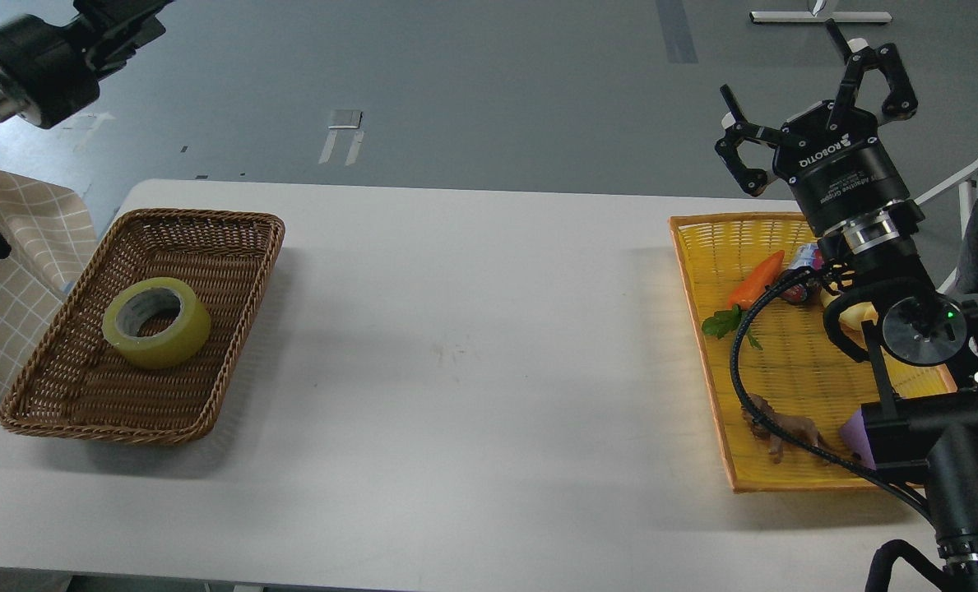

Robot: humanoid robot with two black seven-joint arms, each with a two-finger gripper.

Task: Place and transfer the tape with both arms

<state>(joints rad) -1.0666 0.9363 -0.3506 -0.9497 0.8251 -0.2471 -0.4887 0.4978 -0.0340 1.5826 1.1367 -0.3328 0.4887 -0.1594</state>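
Note:
The tape, a yellow roll with a grey-white core, lies flat in the brown wicker basket on the left of the white table. My left gripper is high at the top left corner, well above and behind the basket and clear of the tape. Its fingers run off the top edge, so I cannot tell how they stand. My right gripper is raised above the far end of the yellow tray with its fingers spread open and empty.
The yellow tray holds a toy carrot, a brown animal figure, a purple piece and other small items partly hidden by my right arm. A beige checked cloth hangs left of the table.

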